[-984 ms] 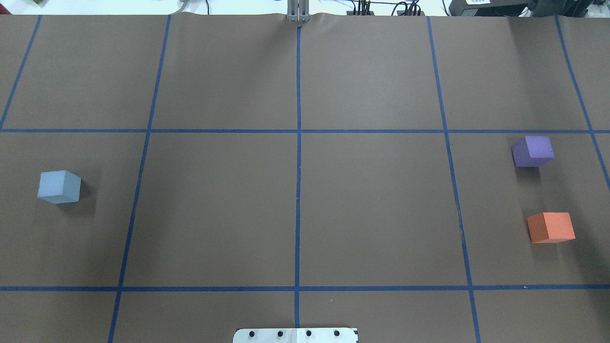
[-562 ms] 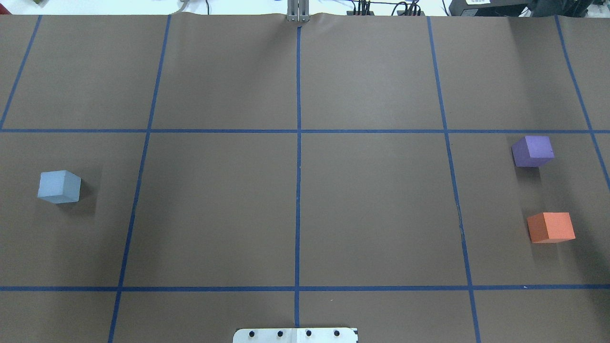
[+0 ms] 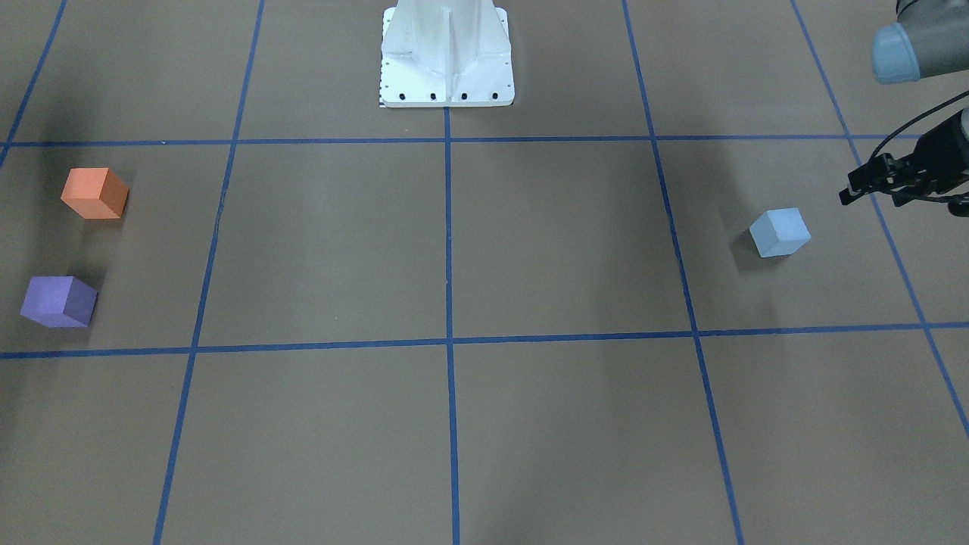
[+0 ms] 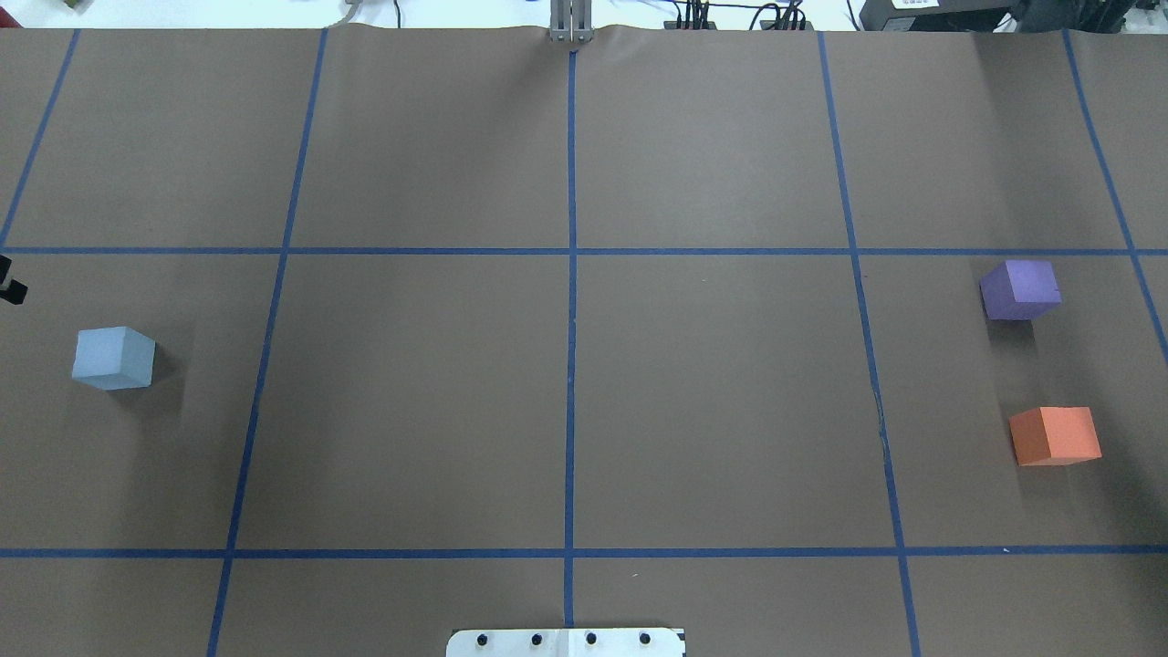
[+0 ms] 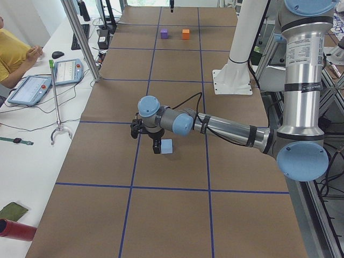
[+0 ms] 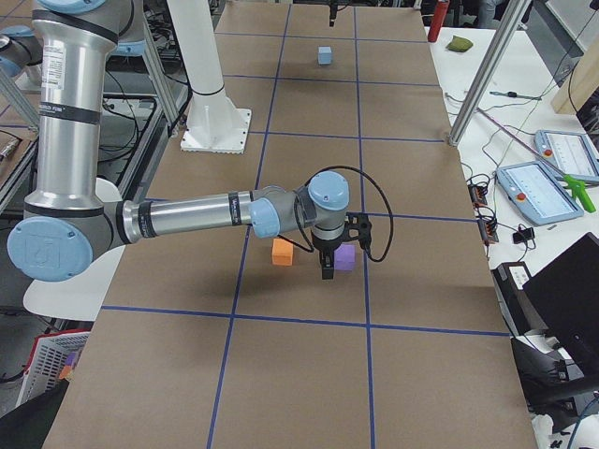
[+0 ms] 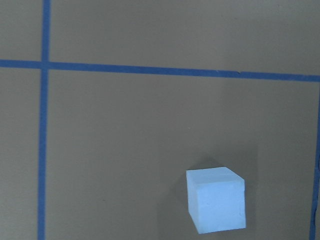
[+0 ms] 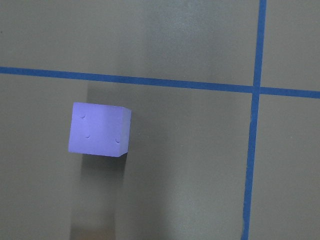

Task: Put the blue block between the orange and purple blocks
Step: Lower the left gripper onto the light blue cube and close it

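Left end effector hovers empty near the blue block, wide open. Looks light and matte: pinch opposite flat faces.

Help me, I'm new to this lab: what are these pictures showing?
Two robot arms stand at a brown paper-covered table marked with blue tape lines. Each arm ends in a two-finger gripper. Two pictures look down on the table, one from behind the robot and one facing it. Two are taken from the table's ends, and two from cameras on the wrists. The blue block lies at one end, near the left gripper. The purple block and orange block lie at the other end, near the right gripper. Nothing is held.
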Controlling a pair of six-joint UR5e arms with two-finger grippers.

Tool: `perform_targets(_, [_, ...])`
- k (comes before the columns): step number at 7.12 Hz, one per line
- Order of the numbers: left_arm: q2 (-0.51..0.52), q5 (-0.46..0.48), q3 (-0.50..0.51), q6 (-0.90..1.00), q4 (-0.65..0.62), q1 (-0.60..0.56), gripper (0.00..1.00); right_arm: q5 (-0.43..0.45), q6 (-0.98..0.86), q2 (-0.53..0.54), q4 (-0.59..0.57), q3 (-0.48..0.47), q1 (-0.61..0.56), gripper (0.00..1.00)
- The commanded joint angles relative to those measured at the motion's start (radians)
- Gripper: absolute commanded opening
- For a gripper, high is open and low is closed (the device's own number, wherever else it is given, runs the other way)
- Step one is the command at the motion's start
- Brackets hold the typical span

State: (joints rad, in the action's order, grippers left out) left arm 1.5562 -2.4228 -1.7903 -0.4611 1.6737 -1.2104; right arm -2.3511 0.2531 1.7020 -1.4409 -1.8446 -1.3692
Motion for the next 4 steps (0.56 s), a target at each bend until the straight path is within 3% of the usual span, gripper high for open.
perform_targets(1, [0.075, 0.007, 0.066, -0.154, 0.003, 0.093, 1.00, -0.005, 0.000, -0.002, 0.000, 0.001, 0.005, 1.00])
perform_targets(4, [0.084, 0.016, 0.070, -0.278, 0.024, 0.193, 1.00, 0.001, -0.001, -0.010, 0.000, 0.017, 0.005, 1.00])
